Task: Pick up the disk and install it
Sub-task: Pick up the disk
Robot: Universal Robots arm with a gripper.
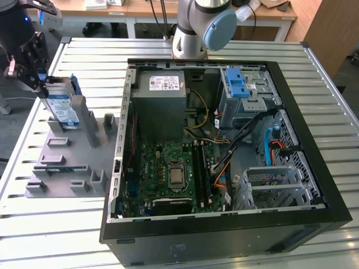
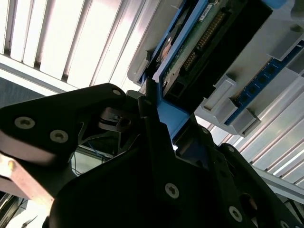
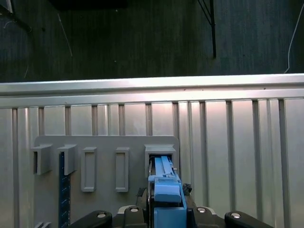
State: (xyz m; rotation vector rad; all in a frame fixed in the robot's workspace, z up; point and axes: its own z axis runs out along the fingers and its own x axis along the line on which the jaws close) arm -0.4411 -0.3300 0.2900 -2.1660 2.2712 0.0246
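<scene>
The disk (image 1: 60, 109), a flat silver-metal slab with a white-and-blue label and a blue plastic frame, is seen standing on edge in a slot of the grey moulded fixture (image 1: 67, 162). This is at the exterior view's left, apart from the computer case (image 1: 224, 238). The black gripper (image 1: 40, 84) is closed on the disk's upper far edge. In the second wrist view a thin dark finger (image 2: 151, 102) is pressed flat against the blue frame, and the green circuit board and connector row of the disk (image 2: 199, 42) are shown. In the first wrist view the disk (image 3: 164, 183) is seated in a rectangular socket of the fixture (image 3: 109, 142).

The fixture is laid on a ribbed, matte metal table (image 1: 56, 241), and square grey posts are raised beside the disk. The case is laid open: black sheet-metal walls are squared around a grey boxy power supply (image 1: 162, 95), a green motherboard (image 1: 168, 174) and a blue latch piece (image 1: 235, 87). Only a narrow strip of table is left between fixture and case wall.
</scene>
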